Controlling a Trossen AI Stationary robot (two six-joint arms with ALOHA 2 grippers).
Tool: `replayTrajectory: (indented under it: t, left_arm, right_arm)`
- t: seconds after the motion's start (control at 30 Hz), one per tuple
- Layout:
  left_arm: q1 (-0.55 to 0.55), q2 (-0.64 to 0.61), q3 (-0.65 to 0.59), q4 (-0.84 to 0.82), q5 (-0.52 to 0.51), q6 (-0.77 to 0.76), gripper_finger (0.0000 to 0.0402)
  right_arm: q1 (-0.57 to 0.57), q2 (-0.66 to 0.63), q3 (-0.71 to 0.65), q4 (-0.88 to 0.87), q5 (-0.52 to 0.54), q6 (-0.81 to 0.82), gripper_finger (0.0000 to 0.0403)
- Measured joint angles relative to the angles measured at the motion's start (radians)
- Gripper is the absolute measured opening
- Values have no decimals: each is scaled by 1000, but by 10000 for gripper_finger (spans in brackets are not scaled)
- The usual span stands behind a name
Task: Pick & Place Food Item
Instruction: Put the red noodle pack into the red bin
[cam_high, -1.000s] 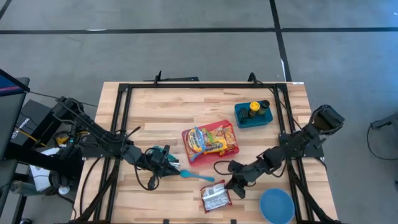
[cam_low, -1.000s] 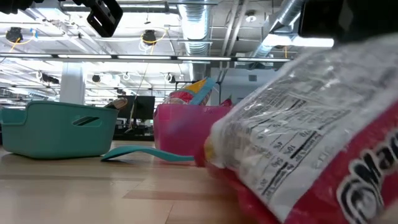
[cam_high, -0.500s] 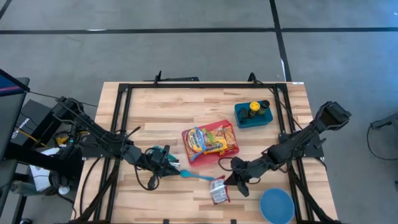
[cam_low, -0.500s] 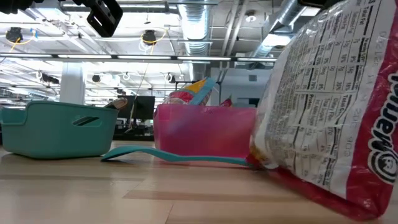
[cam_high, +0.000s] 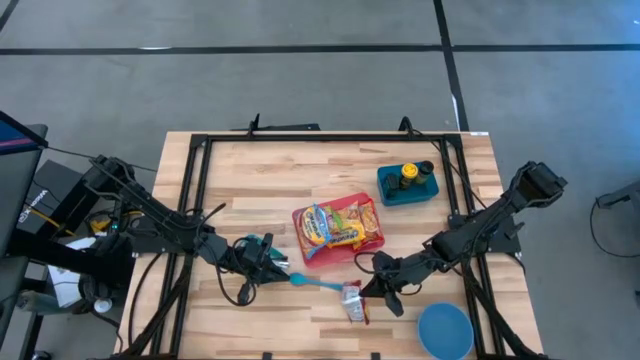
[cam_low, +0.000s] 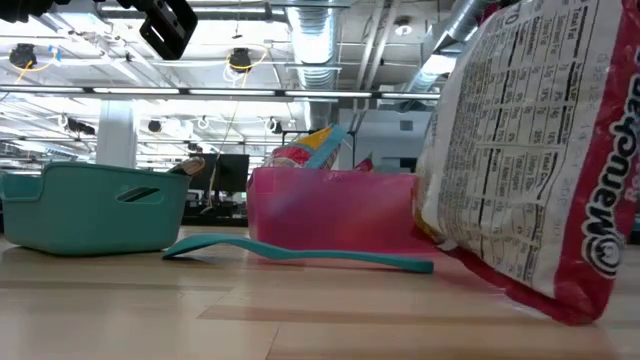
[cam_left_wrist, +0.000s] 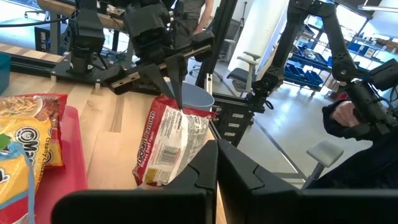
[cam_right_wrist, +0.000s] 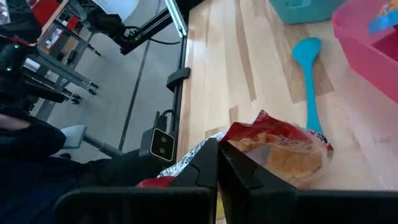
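A red and white noodle packet (cam_high: 352, 302) stands nearly upright near the table's front edge. It shows large in the low view (cam_low: 530, 150) and also in the left wrist view (cam_left_wrist: 169, 143). My right gripper (cam_high: 368, 291) is shut on it from the right. A pink tray (cam_high: 338, 228) at the table's middle holds other food packets. My left gripper (cam_high: 262, 260) is shut and empty at the left, beside a small teal thing (cam_high: 257, 244). My right gripper pinches the packet's upper sealed edge (cam_left_wrist: 178, 109) between its two fingers (cam_left_wrist: 166, 81). The fingers come from the right, pointing more sideways than down. The packet hangs below them, tilted, its printed back toward the near edge. Its lowest corner (cam_low: 572, 316) is at or just above the table.
A blue spoon (cam_high: 318, 284) lies on the table between my two grippers, right beside the packet. A blue bowl (cam_high: 444, 330) stands at the front right. A teal bin (cam_high: 407, 184) with bottles stands at the back right. A black frame (cam_high: 200, 160) runs along the table's edges.
My right gripper has risen and gone a little toward the table's far edge with one end of the packet. The packet has tipped from lying flat on the table to standing nearly upright, its lower end staying low.
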Motion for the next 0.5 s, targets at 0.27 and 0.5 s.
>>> replayTrajectory:
  t: [0.27, 0.5]
  left_arm:
    - [0, 0, 0, 0, 0, 0, 0]
    - [0, 0, 0, 0, 0, 0, 0]
  right_arm:
    - [-13, 0, 0, 57, -10, -34, 0]
    - [-27, 0, 0, 71, -11, -50, 0]
